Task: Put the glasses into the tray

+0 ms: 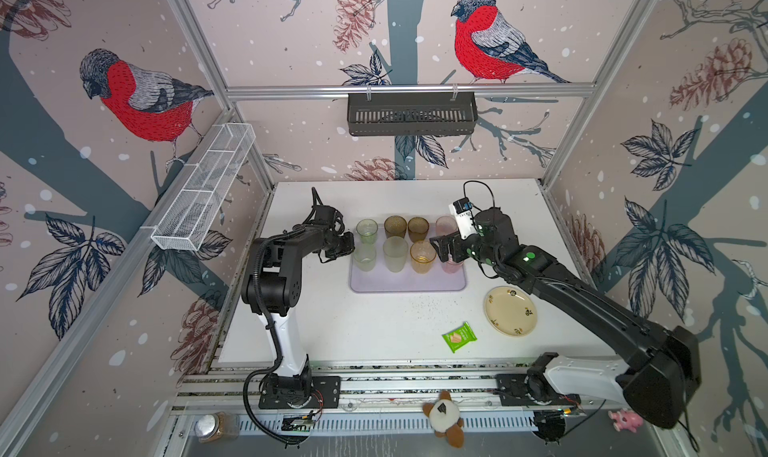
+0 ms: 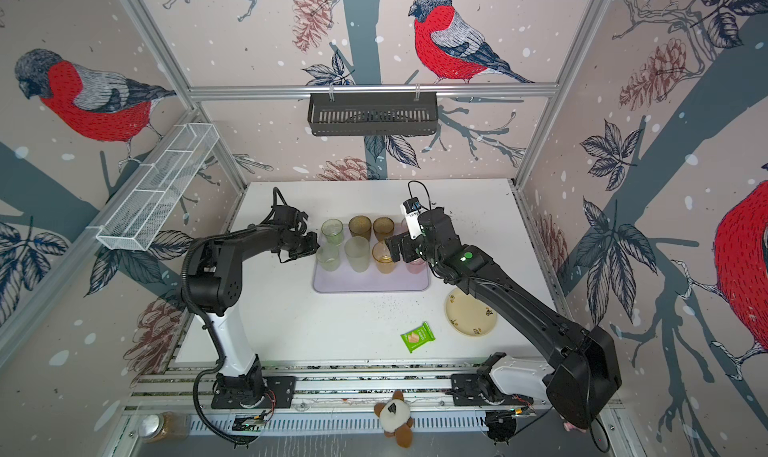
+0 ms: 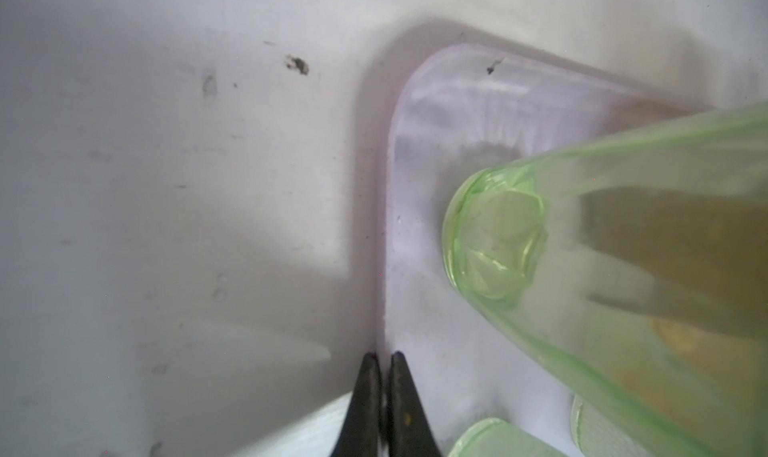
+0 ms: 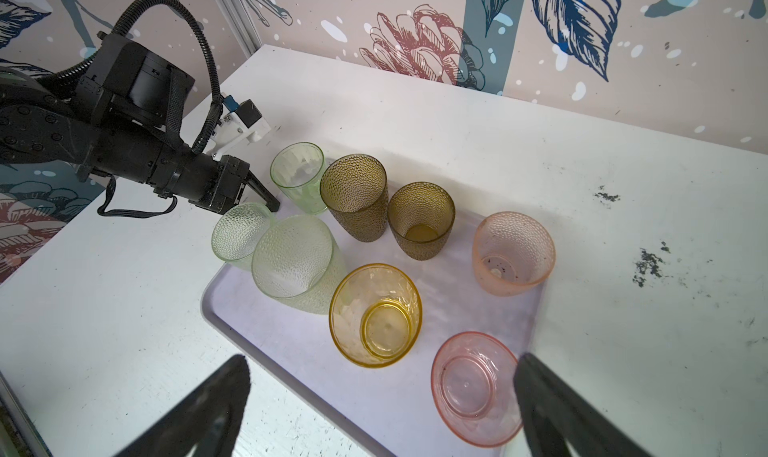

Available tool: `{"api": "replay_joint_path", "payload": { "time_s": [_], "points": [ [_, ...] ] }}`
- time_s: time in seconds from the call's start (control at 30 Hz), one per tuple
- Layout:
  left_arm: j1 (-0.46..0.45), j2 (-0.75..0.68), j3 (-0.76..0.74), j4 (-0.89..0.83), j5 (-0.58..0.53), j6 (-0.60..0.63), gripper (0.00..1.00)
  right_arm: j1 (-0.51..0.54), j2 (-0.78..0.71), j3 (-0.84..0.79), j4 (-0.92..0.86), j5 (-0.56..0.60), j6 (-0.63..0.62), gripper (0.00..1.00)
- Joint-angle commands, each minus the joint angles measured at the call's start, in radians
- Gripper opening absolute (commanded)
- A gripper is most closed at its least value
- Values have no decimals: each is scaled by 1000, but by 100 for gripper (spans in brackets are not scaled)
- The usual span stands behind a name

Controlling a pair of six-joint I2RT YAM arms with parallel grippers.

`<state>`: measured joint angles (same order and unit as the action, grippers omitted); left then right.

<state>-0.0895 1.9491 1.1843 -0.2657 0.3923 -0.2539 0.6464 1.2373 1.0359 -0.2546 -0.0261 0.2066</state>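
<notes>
The pale lilac tray (image 1: 407, 282) (image 2: 370, 284) lies mid-table with the glasses upright on it in two rows. At the back stand a green one (image 1: 367, 231), two brown ones (image 1: 395, 226) (image 1: 417, 229) and a pink one (image 1: 445, 225). In front are a green one (image 1: 365, 257), a frosted one (image 1: 395, 254), an amber one (image 1: 422, 257) and a pink one (image 4: 476, 386). My left gripper (image 1: 352, 243) (image 3: 382, 355) is closed on the tray's left rim, beside the green tumblers (image 3: 498, 238). My right gripper (image 1: 441, 249) (image 4: 382, 359) hangs open over the tray's right end, the front pink tumbler just inside one finger.
A cream flowered plate (image 1: 510, 310) and a green snack packet (image 1: 459, 337) lie front right of the tray. A black slotted basket (image 1: 411, 114) hangs on the back wall and a white wire shelf (image 1: 203, 193) on the left wall. A plush toy (image 1: 444, 417) sits below the front rail.
</notes>
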Motion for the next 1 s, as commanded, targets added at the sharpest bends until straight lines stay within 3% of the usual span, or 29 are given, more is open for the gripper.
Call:
{"api": "replay_joint_path", "payload": {
  "time_s": [0.0, 0.27, 0.53, 0.63, 0.83, 0.97],
  "points": [
    [3, 2, -5, -16, -26, 33, 0, 1, -6, 9, 8, 6, 6, 99],
    [4, -33, -6, -25, -75, 26, 25, 1, -9, 10, 6, 20, 8, 100],
    [31, -153, -49, -51, -123, -3, 40, -20, -44, 3, 15, 79, 25, 100],
    [40, -231, -76, -69, -147, -9, 53, -62, -71, -17, 25, 88, 53, 99],
    [40, -387, -129, -85, -206, -32, 58, -222, -171, -88, 48, 120, 113, 100],
    [40, -480, -176, -65, -241, -53, 79, -335, -245, -161, 95, 112, 120, 99]
  ]
}}
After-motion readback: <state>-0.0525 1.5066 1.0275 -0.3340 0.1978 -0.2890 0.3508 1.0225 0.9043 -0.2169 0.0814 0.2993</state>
